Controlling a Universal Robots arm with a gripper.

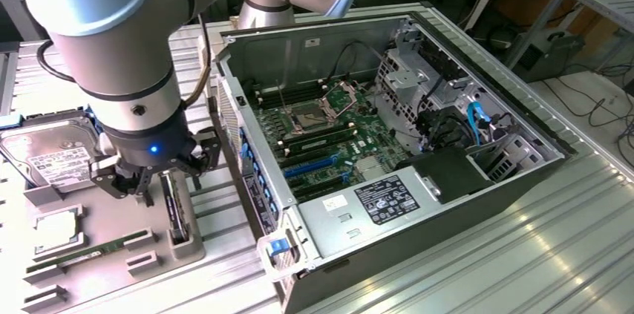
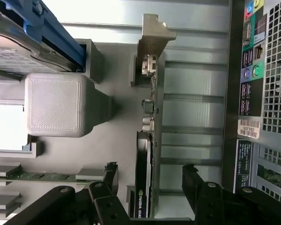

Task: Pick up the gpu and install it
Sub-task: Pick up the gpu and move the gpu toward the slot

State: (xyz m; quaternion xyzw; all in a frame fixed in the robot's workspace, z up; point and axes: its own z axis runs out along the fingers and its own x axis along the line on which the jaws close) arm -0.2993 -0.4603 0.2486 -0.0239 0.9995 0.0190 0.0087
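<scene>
In the exterior view, the pincer [image 1: 171, 182] hung open over the grey tray [image 1: 109, 284] at the exterior view's left. Under it the gpu [image 1: 178, 219] stood on its edge in a slot. A hard drive [image 1: 50, 154] lay near, and the open computer case [image 1: 396, 143] stood just beside on the counter [image 1: 515, 254].

In the wrist view, the pincer [image 2: 150, 183] was spread wide, one finger on each side of the gpu [image 2: 143, 187], both apart from it. A grey block [image 2: 54, 105] rose near.
</scene>
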